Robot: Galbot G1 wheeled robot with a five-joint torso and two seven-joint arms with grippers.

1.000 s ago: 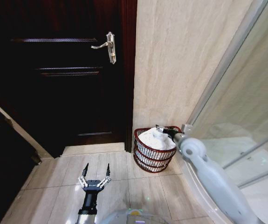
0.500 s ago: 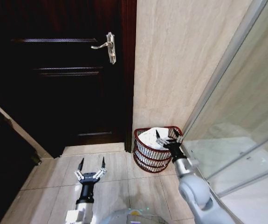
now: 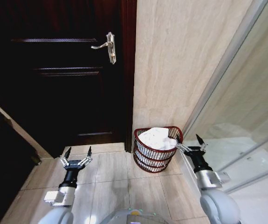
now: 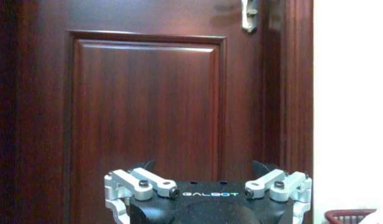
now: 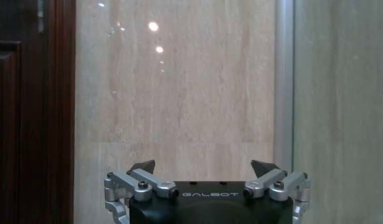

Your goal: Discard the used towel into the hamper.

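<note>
The left gripper (image 3: 77, 157) hangs low over the beige tiled floor (image 3: 110, 186) before the dark wooden door (image 3: 59, 70), fingers wide apart and empty. The white crumpled towel (image 3: 157, 138) lies inside the reddish-brown woven hamper (image 3: 155, 150) at the foot of the marble wall, so the task looks finished. The right gripper (image 3: 191, 144), just beside the hamper, is spread wide and holds nothing.

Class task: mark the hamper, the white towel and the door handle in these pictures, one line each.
hamper (image 3: 151, 157): head view, front woven wall below the rim.
white towel (image 3: 157, 138): head view, middle of the heap inside the hamper.
door handle (image 3: 100, 45): head view, the lever's bar.
</note>
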